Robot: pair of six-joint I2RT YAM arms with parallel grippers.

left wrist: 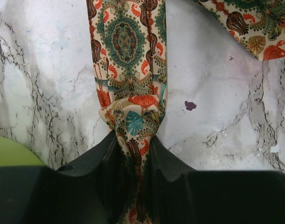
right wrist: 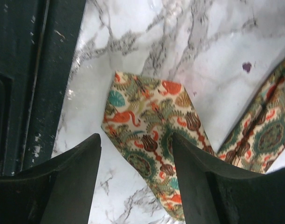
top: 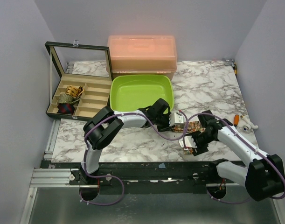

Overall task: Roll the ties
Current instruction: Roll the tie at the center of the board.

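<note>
One floral tie [top: 194, 126] lies on the marble near the front edge. My left gripper [top: 181, 125] is shut on its narrow part. In the left wrist view the tie [left wrist: 128, 56] runs away from the jaws [left wrist: 133, 144], bunched where it is pinched. My right gripper [top: 190, 145] is open and hovers over the tie's wide pointed end [right wrist: 151, 126], which lies flat between the two fingers [right wrist: 135, 149], not gripped. The narrow part also shows at the right edge of the right wrist view [right wrist: 268, 135].
A lime-green tray [top: 119, 88] sits behind the left arm, with an orange lidded box [top: 142, 53] behind it. An open black case [top: 93, 100] at the left holds rolled ties. A small orange-handled object [top: 242, 122] lies far right. The table's dark front rail [right wrist: 35, 70] is beside the wide end.
</note>
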